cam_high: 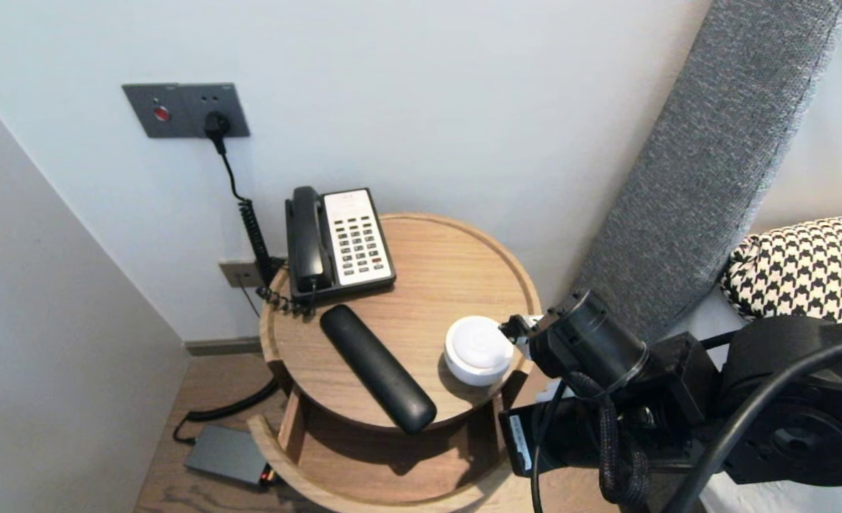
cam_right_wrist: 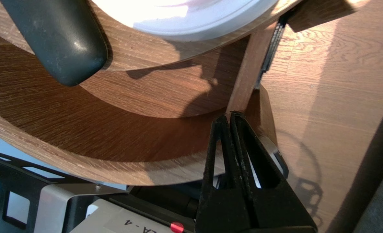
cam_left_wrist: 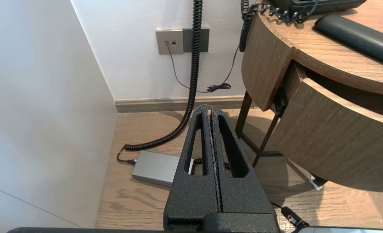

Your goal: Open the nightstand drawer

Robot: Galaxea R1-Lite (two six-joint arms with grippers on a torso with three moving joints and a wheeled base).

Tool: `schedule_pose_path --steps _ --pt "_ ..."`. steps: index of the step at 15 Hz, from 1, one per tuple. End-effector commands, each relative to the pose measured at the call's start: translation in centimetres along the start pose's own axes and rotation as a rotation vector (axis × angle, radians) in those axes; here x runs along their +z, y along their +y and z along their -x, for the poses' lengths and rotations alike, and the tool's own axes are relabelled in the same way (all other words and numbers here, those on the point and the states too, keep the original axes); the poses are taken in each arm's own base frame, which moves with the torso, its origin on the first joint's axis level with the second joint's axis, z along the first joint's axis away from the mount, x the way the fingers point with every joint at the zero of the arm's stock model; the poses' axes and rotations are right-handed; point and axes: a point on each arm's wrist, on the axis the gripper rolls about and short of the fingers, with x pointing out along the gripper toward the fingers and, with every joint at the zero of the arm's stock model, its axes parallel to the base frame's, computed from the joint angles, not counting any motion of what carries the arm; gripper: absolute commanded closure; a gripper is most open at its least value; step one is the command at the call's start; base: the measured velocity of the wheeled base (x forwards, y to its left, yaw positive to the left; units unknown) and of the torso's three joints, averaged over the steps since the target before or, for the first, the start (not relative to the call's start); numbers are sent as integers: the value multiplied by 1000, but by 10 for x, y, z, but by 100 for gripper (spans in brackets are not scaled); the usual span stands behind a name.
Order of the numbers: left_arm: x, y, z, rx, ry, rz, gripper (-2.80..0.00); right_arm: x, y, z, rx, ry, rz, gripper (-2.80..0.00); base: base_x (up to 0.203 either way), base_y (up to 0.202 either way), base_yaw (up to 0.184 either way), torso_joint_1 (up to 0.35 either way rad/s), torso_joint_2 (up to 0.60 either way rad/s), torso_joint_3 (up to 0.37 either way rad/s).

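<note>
A round wooden bedside table [cam_high: 449, 271] has its curved drawer [cam_high: 364, 456] pulled open below the top. On the top lie a black remote-like bar [cam_high: 377, 367], a white round dish [cam_high: 476, 349] and a telephone [cam_high: 339, 239]. My right arm [cam_high: 592, 342] reaches in from the right, beside the dish. In the right wrist view my right gripper [cam_right_wrist: 230, 113] is shut and empty, its tips at the drawer's side wall [cam_right_wrist: 243, 84], close to the curved front [cam_right_wrist: 81, 161]. My left gripper [cam_left_wrist: 210, 106] is shut and empty, parked low over the floor beside the table.
A grey power box [cam_high: 225, 456] with a coiled cable lies on the floor left of the table. A wall socket panel [cam_high: 186, 110] sits above it. A grey headboard [cam_high: 713, 164] and a houndstooth pillow [cam_high: 806, 263] stand to the right.
</note>
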Motion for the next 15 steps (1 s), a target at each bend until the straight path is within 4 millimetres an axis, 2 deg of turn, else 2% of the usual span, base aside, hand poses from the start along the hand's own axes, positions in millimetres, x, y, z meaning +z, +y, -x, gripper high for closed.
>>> schedule_pose_path --steps 1,9,15 --pt "-3 0 -1 0 7 0 0 -8 -3 -4 -3 2 -1 0 0 0 0 0 0 0" --pt "-3 0 -1 0 7 0 0 -23 3 -5 24 11 36 0 0 0 0 0 0 0" --pt "-3 0 -1 0 7 0 0 -37 5 4 43 27 66 0 0 0 0 0 0 0"
